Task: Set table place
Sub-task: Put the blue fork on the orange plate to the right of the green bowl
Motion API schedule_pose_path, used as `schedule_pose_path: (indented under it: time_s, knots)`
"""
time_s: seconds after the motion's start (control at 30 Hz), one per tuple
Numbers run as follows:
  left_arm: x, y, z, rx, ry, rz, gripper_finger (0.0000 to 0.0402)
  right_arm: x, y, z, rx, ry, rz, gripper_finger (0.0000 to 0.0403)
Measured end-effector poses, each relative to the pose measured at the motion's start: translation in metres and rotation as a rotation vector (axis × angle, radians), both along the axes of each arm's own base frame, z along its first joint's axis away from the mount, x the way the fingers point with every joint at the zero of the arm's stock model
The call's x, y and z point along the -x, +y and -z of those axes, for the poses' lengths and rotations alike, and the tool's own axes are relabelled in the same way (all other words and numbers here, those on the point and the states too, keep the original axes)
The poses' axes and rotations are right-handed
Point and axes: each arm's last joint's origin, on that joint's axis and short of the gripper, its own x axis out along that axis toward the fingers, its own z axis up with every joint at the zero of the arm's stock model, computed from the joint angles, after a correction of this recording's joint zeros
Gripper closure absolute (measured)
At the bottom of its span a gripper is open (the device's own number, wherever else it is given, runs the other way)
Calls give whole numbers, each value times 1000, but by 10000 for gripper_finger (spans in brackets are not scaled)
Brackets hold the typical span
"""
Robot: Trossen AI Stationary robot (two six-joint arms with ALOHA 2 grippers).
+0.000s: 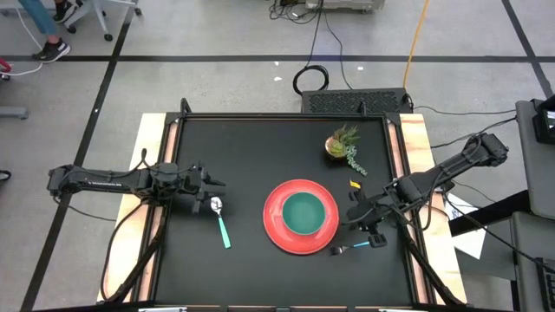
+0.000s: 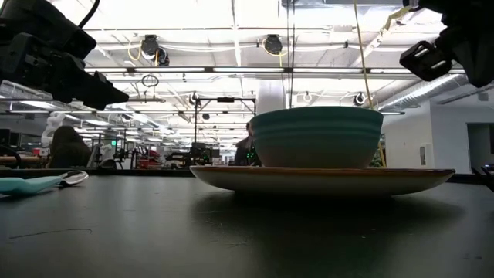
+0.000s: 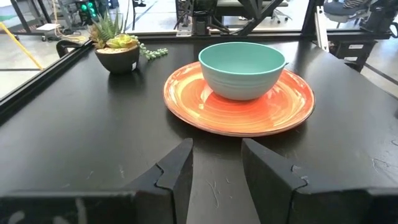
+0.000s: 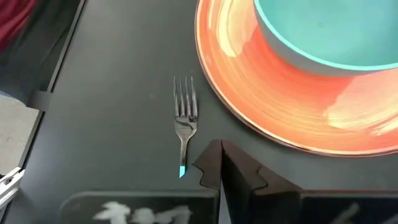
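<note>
Occupying the middle of the high view, the table point(image 1: 217, 152) is carrying the whole setting on its black top. The red plate point(image 1: 277, 230) is lying a little toward the near edge, roughly midway between the two wooden side strips, and the teal bowl point(image 1: 302, 213) is sitting upright in its middle — stacked, in my judgement, so the plate serves as the base of the place. The spoon point(image 1: 221, 224) is lying flat on the surface between the plate and the left strip, bowl end pointing to the far edge. The fork point(image 4: 185, 118) is lying near the plate's rim on the side toward the right strip, close to the near edge, tines toward the plate but not touching it; its angle is looking unfinished.

The left gripper point(image 3: 214, 168) is hovering just beside the spoon's far end, fingers parted and grasping nothing. The right gripper point(image 4: 221, 162) is hanging over the fork's handle, fingers clenched together and empty.

Other items: a small potted plant point(image 1: 343, 145) is standing toward the far right corner, well apart from the setting and obstructing nothing. A small yellow scrap point(image 1: 355, 184) is attached to the right arm — harmless, I judge. The plate rim is crowding the fork, so straightening it is likely calling for care.
</note>
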Motion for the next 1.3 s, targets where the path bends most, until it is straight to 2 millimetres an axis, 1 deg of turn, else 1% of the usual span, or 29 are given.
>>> schedule_pose_path:
  time_s: [0.13, 0.37, 0.47, 0.6, 0.7, 0.87, 1.13, 1.3]
  knots:
    - [0, 0, 0, 5, 0, -1, 259, 1, 0, 0, -1, 11, 5, 403]
    - [0, 0, 0, 8, 1, -2, 259, 6, 0, 4, -46, 116, 135, 403]
    - [0, 0, 0, 7, 1, -2, 259, 8, 5, 4, -82, 137, 175, 403]
    - [0, 0, 0, -1, 2, 0, 259, 10, 19, 6, -73, 122, 101, 403]
    - [0, 0, 0, -4, 1, 1, 259, 9, 28, 10, -43, 113, 62, 403]
    - [0, 0, 0, -3, 0, 0, 259, 6, 33, 20, -15, 158, 59, 403]
    - [0, 0, 0, -6, -1, -8, 259, 1, 37, 30, -65, 257, 189, 403]
    - [0, 1, 0, -8, 0, -18, 259, -6, 42, 32, -102, 223, 189, 403]
